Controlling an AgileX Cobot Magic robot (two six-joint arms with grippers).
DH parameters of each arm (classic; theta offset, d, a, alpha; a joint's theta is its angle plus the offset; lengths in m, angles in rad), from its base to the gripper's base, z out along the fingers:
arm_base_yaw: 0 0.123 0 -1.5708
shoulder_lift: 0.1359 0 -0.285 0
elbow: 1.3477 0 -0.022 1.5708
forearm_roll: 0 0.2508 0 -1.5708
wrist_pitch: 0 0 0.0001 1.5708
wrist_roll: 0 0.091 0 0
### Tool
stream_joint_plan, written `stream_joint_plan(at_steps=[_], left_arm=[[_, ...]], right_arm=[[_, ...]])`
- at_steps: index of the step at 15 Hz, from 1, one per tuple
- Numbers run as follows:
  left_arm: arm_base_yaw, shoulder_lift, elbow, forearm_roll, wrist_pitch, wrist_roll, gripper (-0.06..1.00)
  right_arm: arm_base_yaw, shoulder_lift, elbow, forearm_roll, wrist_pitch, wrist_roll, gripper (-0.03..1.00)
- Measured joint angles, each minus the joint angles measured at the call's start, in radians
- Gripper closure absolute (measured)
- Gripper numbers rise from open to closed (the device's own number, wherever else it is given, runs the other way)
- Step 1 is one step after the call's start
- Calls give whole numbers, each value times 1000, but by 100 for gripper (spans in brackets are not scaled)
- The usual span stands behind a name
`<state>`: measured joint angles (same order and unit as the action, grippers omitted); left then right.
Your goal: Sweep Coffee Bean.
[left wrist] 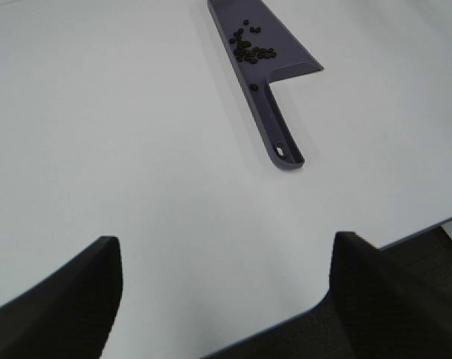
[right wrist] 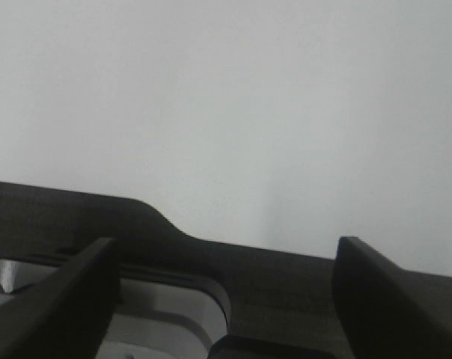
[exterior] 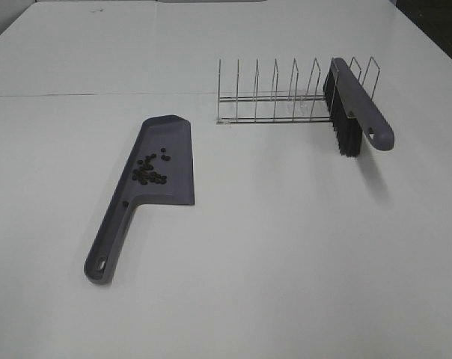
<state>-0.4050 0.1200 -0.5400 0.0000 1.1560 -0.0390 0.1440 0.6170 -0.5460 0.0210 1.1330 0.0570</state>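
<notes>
Roughly fifteen pieces of coffee bean (exterior: 150, 170) lie clustered inside the grey dustpan (exterior: 173, 161) on the white table (exterior: 286, 247). Left gripper (left wrist: 224, 299) and right gripper (right wrist: 224, 299) both hang spread wide, holding nothing; the brush (exterior: 357, 112) rests in the wire rack (exterior: 275, 93).

Both arms sit outside the overhead shot. Left gripper (left wrist: 226, 299) has its jaws spread wide, holding nothing. Right gripper (right wrist: 226, 299) same deal, wide apart and empty.
</notes>
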Motion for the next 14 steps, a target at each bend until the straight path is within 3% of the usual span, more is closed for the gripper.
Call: stream_joint_plan(at_steps=[3,6,14], left_arm=[[0,0,29,-9,-78,16,23],[0,0,41,-19,-91,22,23],[0,0,41,-19,-92,24,23]], right_arm=[[0,-265,2,0,-2,-25,23],[0,-570,5,0,-2,-100,23],[0,-620,41,19,-68,-130,23]])
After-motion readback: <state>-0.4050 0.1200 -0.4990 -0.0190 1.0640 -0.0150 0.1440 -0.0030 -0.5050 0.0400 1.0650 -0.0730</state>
